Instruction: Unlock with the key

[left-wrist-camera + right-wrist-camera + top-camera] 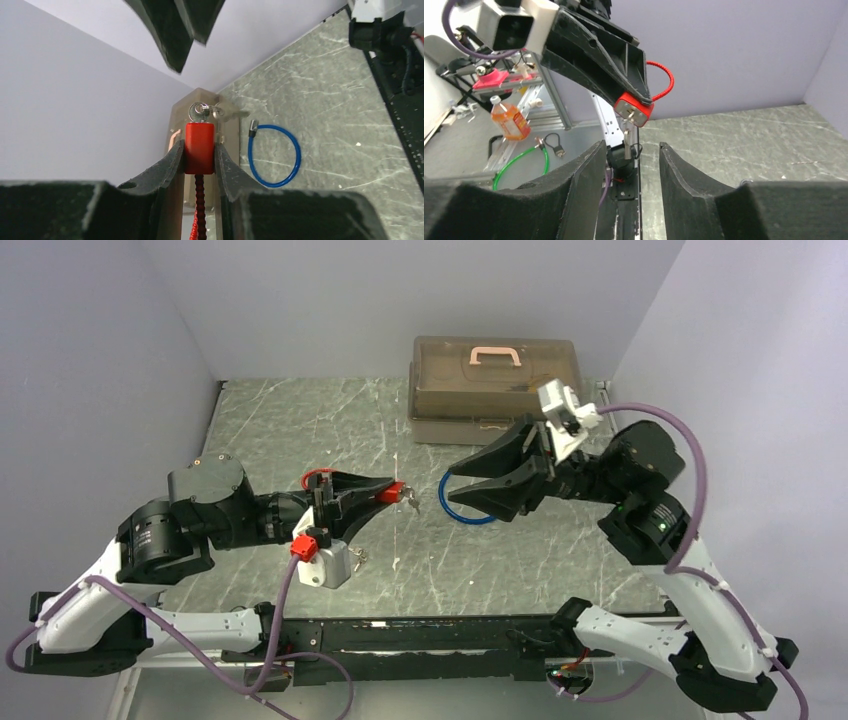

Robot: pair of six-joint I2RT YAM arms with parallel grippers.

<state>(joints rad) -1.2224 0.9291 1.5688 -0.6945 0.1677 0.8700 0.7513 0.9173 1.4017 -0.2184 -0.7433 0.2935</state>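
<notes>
A red padlock (392, 491) with a red cable shackle (667, 80) is held above the table, and my left gripper (385, 490) is shut on its body (200, 147). A silver key (199, 112) on a ring sticks out of the lock's face; in the right wrist view the key (627, 137) hangs down from the lock (634, 110). My right gripper (465, 478) faces the lock from the right, a short gap away. It is open, and its fingers (679, 175) stand on either side of the key's line without touching it.
A blue cable loop (470, 510) lies on the marble tabletop under the right gripper. A translucent brown box (495, 388) with a pink handle stands at the back. Purple walls close in the left, right and back sides.
</notes>
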